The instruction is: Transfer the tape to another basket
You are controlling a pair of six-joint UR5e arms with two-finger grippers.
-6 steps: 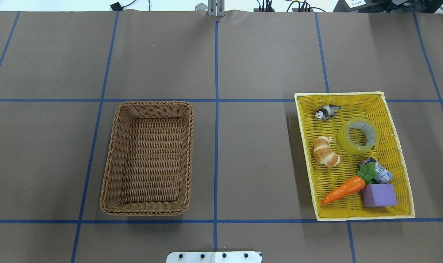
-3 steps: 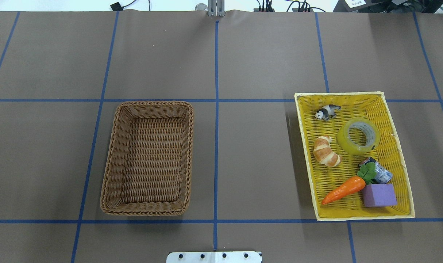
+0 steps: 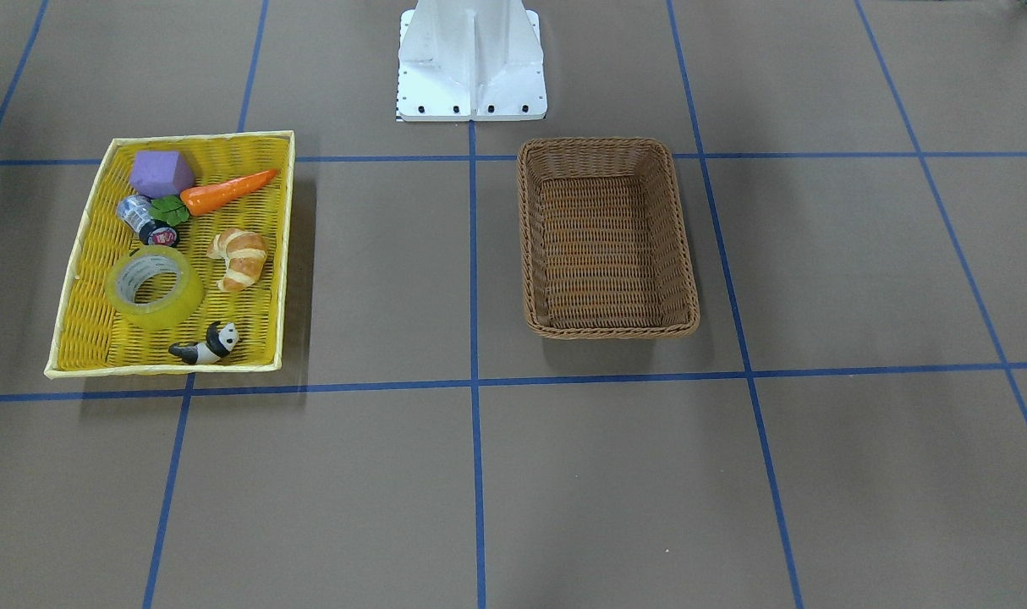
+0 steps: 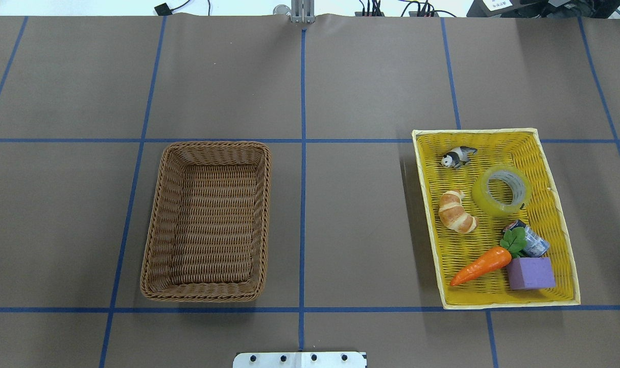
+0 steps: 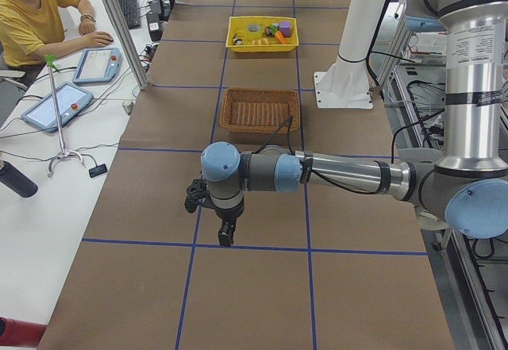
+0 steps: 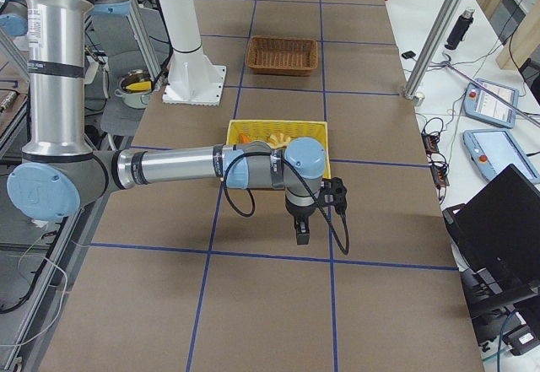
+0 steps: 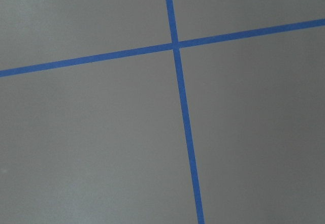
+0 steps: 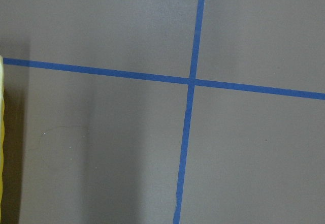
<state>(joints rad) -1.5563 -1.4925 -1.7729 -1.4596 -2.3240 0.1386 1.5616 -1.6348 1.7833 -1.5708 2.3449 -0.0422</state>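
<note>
The tape is a yellow translucent roll lying flat in the shallow yellow tray, between a panda figure and a small silver cylinder. It also shows in the front view. The brown wicker basket stands empty left of the centre line, and also shows in the front view. My left gripper shows only in the left side view, pointing down over bare table, far from both baskets. My right gripper shows only in the right side view, just beyond the yellow tray. I cannot tell if either is open or shut.
The yellow tray also holds a croissant, a carrot, a purple block, a panda figure and a silver cylinder. The robot's white base stands at the table's edge. A person sits at a side desk.
</note>
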